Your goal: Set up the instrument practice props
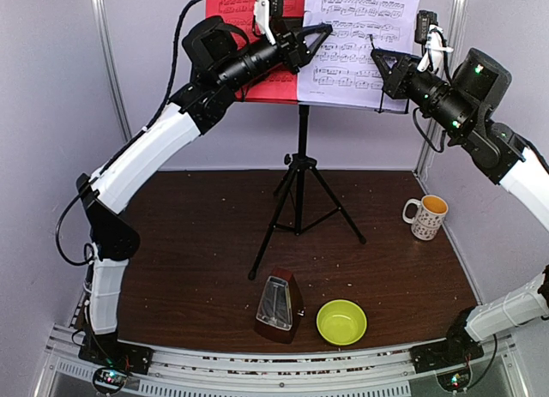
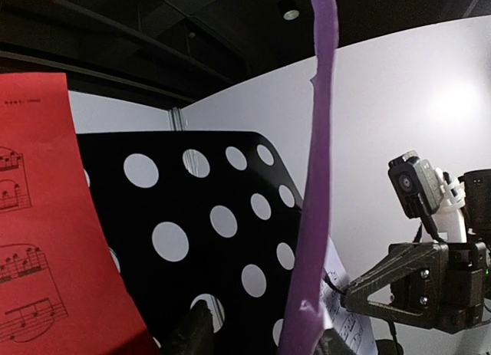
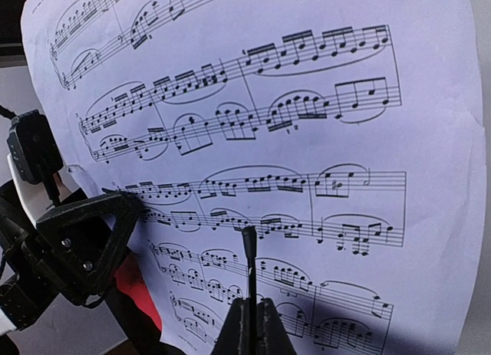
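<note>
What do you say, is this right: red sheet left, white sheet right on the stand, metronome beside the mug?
No: in the top view the metronome is beside the bowl, not the mug. The rest is right.

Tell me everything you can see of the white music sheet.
The white music sheet is thin paper printed with black staves and notes, slightly curled. It stands upright on the black music stand, right of the red sheet. The right gripper, shut, points at its printed face; contact is unclear. The left gripper sits at its left edge, fingers apart.
</note>
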Tool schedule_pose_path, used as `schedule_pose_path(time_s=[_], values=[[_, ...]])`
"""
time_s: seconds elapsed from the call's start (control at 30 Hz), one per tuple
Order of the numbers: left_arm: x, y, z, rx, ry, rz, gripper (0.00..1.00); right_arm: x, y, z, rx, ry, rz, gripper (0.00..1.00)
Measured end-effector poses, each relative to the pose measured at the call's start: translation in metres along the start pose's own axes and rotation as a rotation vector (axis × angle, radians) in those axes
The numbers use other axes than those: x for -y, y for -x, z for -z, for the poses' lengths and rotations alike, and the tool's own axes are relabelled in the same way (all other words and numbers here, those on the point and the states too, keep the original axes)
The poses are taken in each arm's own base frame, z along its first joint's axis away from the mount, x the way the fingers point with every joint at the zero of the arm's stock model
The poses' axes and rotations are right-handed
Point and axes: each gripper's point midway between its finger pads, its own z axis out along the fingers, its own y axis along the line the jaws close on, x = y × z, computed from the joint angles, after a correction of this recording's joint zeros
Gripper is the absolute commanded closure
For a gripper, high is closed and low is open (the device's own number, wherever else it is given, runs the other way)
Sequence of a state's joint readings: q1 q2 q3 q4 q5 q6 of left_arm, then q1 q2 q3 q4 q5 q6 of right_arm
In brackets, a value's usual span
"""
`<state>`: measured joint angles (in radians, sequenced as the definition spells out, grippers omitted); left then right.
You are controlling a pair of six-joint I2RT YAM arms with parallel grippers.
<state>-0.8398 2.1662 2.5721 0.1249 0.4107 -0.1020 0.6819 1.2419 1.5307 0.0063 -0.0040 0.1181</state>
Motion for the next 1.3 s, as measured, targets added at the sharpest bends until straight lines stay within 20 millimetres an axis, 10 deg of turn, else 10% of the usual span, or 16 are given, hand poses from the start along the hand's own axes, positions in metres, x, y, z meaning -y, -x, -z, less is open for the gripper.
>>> schedule_pose_path(time_s=[0.27,1.3], values=[[-0.004,0.042,0.011,0.034,0.047,-0.064,0.33,0.0,0.0,0.0,0.001,0.0,0.0,0.98],[0.007,0.118,0.079,-0.025,0.117,-0.171,0.16,-0.015,0.028,0.008,0.06,0.079,0.017,0.22]])
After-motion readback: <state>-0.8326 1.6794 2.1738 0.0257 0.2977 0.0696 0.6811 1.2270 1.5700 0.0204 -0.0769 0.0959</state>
